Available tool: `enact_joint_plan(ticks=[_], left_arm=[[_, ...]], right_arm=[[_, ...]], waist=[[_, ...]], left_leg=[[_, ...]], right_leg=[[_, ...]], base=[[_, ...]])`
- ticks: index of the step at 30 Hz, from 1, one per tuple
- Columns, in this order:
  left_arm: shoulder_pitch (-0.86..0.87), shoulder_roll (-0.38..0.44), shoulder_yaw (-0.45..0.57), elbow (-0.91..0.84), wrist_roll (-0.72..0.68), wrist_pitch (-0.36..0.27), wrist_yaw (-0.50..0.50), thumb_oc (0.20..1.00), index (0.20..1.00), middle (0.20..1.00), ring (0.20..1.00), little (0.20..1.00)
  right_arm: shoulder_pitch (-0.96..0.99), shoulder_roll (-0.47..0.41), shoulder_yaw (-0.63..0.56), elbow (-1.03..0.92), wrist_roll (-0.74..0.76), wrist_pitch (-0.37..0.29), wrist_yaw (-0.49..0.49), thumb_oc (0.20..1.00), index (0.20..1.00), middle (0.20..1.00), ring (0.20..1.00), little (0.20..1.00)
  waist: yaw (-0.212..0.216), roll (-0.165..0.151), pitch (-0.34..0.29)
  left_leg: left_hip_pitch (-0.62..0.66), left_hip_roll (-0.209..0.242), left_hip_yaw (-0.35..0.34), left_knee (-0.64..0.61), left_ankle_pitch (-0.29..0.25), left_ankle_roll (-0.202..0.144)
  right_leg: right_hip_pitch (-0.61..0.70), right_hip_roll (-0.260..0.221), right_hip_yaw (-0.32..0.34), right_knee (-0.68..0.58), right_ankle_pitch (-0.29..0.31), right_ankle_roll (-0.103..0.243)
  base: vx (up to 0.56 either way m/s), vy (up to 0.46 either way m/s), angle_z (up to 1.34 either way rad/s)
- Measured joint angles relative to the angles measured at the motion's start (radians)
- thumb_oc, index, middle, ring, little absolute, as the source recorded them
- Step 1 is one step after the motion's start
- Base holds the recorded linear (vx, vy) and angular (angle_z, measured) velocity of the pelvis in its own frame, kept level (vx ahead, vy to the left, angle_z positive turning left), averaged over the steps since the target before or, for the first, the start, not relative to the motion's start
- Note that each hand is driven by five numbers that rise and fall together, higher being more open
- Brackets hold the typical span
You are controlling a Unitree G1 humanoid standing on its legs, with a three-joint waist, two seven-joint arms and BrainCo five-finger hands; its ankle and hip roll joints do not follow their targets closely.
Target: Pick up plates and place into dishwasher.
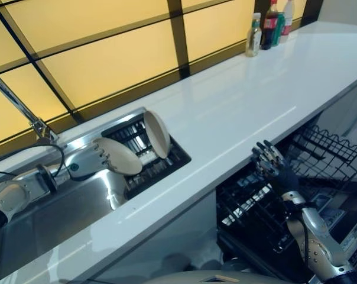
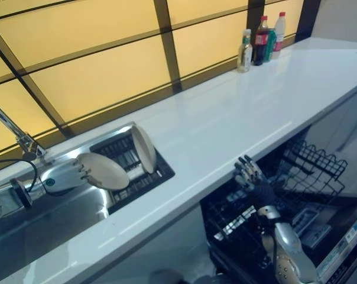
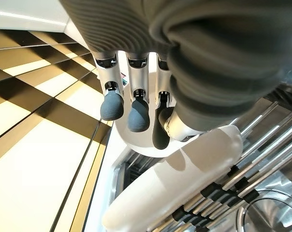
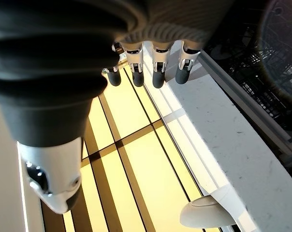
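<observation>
Left hand (image 1: 91,158) reaching over the sink (image 1: 54,219), fingers curled round the rim of a cream plate (image 1: 120,156) held just beside the dish rack (image 1: 150,160). Right hand (image 1: 272,163) raised above the open dishwasher rack (image 1: 285,195), fingers straight, holding nothing. Second cream plate (image 1: 156,134) propped on edge in the dish rack. White countertop (image 1: 243,100) stretching back to bottles (image 1: 269,25) beside amber window panels (image 1: 101,59).

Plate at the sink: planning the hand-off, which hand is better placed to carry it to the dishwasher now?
Left. The left hand already grips the plate; the right hand hovers open over the dishwasher rack.
</observation>
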Motion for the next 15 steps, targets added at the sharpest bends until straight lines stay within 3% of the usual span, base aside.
enact_joint_plan(ticks=[15], left_arm=[[0.008, 0.000, 0.008, -0.003, -0.001, 0.000, -0.019, 0.200, 0.200, 0.200, 0.200, 0.200]], right_arm=[[-0.001, 0.000, -0.013, -0.002, 0.001, -0.001, -0.015, 1.000, 1.000, 1.000, 1.000, 1.000]], waist=[[0.005, -0.002, 0.006]], left_leg=[[0.001, 0.000, 0.000, 0.000, 0.000, 0.000]], right_leg=[[0.001, 0.000, 0.000, 0.000, 0.000, 0.000]], base=[[0.00, 0.000, 0.00]])
